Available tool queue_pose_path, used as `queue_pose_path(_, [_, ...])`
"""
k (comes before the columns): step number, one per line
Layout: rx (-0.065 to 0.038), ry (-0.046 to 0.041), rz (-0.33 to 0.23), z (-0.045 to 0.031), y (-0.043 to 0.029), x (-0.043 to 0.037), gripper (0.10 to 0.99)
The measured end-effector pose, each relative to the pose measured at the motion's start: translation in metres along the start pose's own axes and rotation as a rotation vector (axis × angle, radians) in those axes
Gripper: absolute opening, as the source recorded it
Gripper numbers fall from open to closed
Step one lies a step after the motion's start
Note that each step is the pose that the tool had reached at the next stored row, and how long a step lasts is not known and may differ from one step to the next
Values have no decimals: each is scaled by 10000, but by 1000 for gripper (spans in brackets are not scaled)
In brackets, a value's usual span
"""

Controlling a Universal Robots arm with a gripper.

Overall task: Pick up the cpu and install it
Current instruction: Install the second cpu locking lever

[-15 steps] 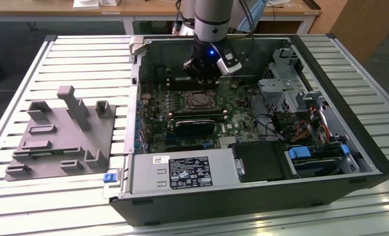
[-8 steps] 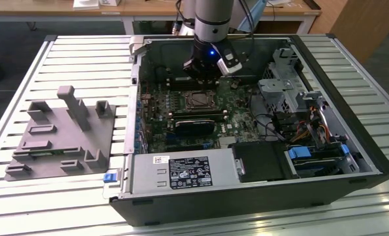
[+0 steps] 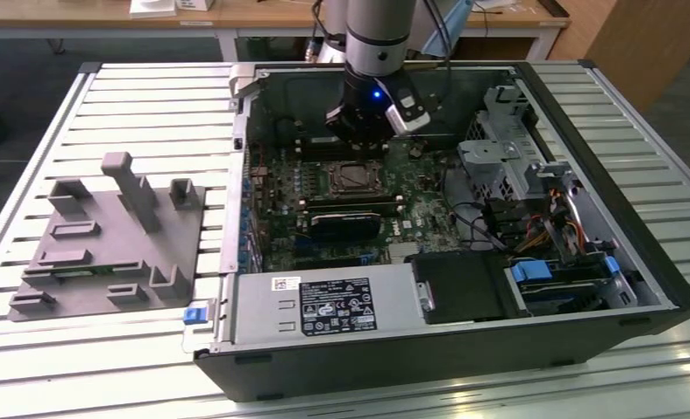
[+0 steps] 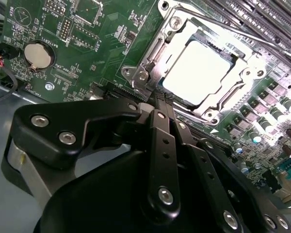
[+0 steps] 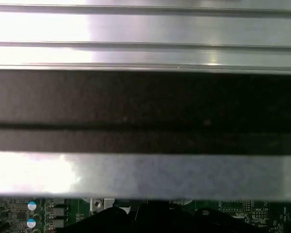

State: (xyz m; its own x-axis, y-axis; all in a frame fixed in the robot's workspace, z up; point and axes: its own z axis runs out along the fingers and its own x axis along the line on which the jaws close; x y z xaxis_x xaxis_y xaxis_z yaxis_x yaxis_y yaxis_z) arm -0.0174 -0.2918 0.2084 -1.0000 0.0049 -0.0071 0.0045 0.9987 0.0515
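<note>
One cpu seated in socket

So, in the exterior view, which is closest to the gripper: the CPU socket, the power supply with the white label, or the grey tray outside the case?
1. CPU socket: on the green board, right by the gripper.
2. Power supply: at the case's near edge.
3. Grey tray: outside the case, on the exterior view's left.
</note>
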Motion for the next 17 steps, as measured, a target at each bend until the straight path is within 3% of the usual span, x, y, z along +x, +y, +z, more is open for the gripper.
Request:
queue_pose_path(5, [-17, 1, 0, -22, -18, -6, 106])
queue_pose_path(13, [-19, 1, 0, -301, -6, -8, 106])
queue_pose_path(17, [-19, 1, 0, -326, -34, -8, 106])
